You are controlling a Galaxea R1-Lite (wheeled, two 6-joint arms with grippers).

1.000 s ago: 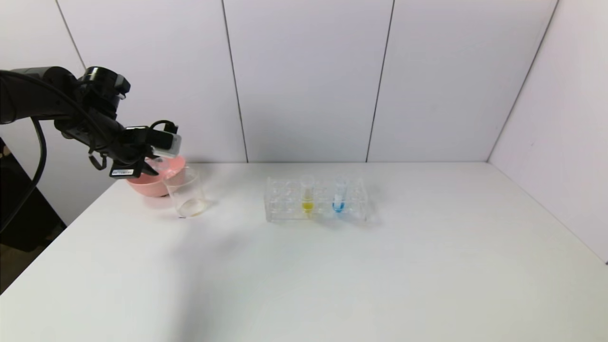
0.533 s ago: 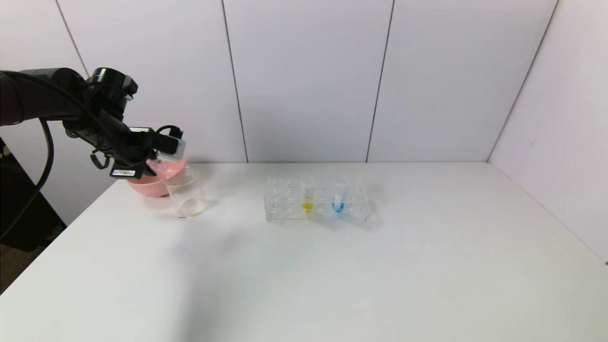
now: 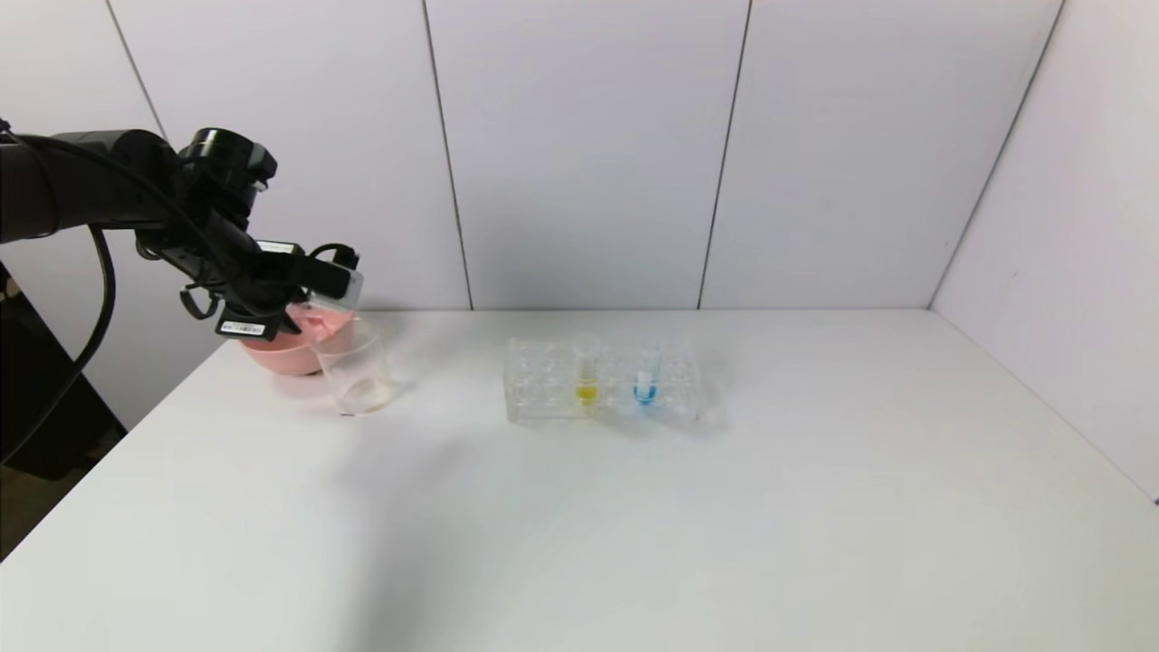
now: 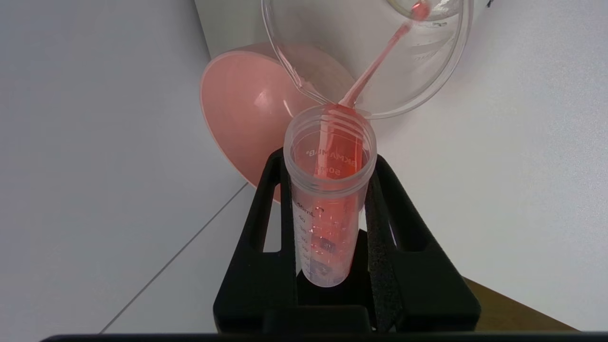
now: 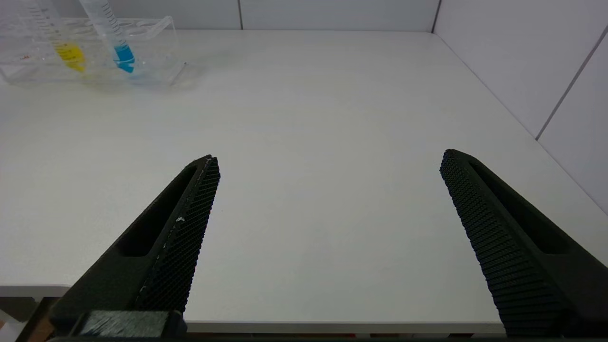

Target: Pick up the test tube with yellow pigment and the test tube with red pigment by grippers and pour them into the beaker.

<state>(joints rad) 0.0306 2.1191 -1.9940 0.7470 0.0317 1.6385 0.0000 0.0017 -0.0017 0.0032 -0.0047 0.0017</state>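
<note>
While the white bench (image 3: 634, 507) and pale panelled walls frame our work, we are mid-pour: near the bench's far left corner our left tool (image 4: 332, 199) pinches the test tube with red pigment (image 4: 327, 190), streaming into the beaker (image 3: 355, 367). The test tube with yellow pigment (image 3: 586, 371) waits racked mid-bench; our right tool (image 5: 327, 228) idles spread.

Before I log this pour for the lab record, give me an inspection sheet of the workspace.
Surface: white table, bare in front.
Job's things: red test tube tilted, a red stream running into the beaker; yellow test tube upright in the rack.
Clutter: blue tube in the rack; pink bowl behind the beaker.
Grippers: left gripper shut on the red test tube; right gripper open, raised above the table.
Cables: black cable hanging off the left arm.
Surroundings: white wall panels.
</note>
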